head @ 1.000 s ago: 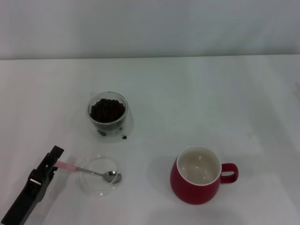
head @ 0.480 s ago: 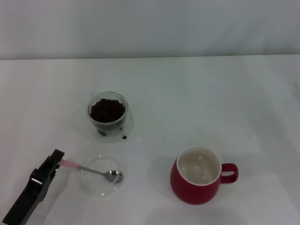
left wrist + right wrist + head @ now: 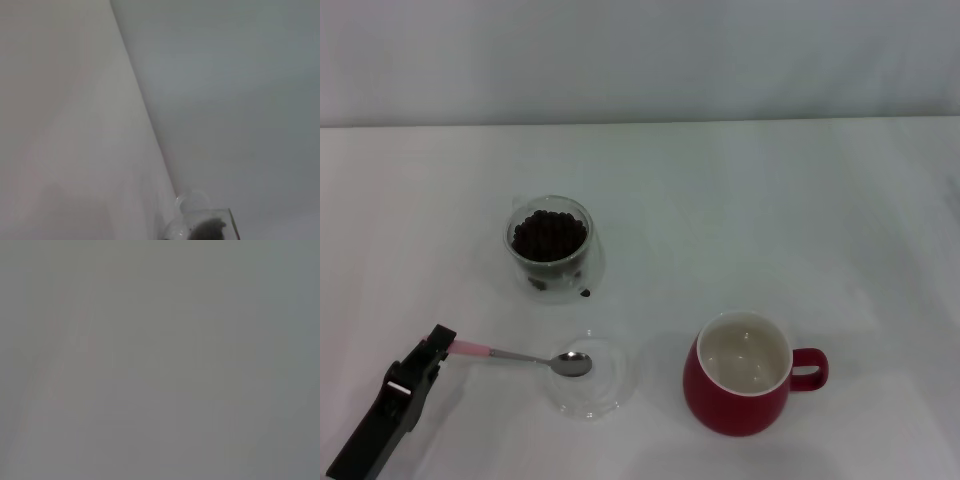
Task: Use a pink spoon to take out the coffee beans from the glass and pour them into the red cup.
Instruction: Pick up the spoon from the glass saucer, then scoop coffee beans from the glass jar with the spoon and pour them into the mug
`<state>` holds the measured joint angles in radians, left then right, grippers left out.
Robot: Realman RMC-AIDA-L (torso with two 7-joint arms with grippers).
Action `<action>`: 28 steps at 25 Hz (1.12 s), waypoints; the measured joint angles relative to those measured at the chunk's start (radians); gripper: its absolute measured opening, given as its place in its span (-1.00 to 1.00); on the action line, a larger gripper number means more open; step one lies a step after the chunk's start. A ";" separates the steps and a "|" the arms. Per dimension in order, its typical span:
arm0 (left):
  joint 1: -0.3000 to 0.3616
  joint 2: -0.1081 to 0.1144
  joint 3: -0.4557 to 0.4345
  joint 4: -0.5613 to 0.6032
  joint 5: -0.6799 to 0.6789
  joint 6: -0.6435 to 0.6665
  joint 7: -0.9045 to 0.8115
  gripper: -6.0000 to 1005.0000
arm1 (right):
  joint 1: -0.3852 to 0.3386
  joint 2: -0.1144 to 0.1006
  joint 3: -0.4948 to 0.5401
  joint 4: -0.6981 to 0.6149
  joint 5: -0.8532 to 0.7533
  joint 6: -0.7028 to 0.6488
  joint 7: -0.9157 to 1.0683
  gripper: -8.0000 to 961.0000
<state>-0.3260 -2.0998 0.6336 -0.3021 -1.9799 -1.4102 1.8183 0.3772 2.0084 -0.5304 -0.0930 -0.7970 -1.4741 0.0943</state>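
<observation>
My left gripper (image 3: 442, 346) pinches the one pink spoon (image 3: 525, 358) by its handle end, bowl over one clear glass dish (image 3: 588, 377). One glass (image 3: 550, 246) holds coffee beans (image 3: 549, 234); one bean (image 3: 585, 293) lies beside it. One red cup (image 3: 744, 374) stands to the right.

Black left gripper (image 3: 442, 343): arm cut by bottom-left edge in head view; fingertips cover end of slim pale pink spoon handle (image 3: 472, 349).
Small clear double-walled glass (image 3: 202, 227): cut by picture edge in left wrist view, dark coffee beans (image 3: 206, 230) blurred inside.
Right wrist view: uniform grey blur, nothing discernible.
</observation>
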 joint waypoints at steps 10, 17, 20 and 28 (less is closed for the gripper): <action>0.007 0.005 -0.002 0.004 -0.001 -0.039 0.017 -0.72 | 0.000 0.001 -0.002 0.002 0.000 0.003 -0.013 0.74; 0.015 0.018 0.006 0.093 0.002 -0.168 0.012 -0.72 | 0.000 0.001 -0.024 0.015 0.001 0.000 -0.013 0.74; 0.019 0.022 0.009 0.184 0.016 -0.194 -0.060 -0.72 | 0.001 0.001 -0.040 0.026 0.000 -0.003 -0.013 0.74; 0.020 0.031 0.011 0.505 0.046 -0.168 -0.295 -0.72 | 0.008 0.003 -0.084 0.059 -0.001 -0.036 -0.013 0.74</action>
<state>-0.3062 -2.0686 0.6441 0.2031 -1.9334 -1.5779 1.5228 0.3849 2.0111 -0.6149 -0.0335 -0.7977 -1.5105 0.0814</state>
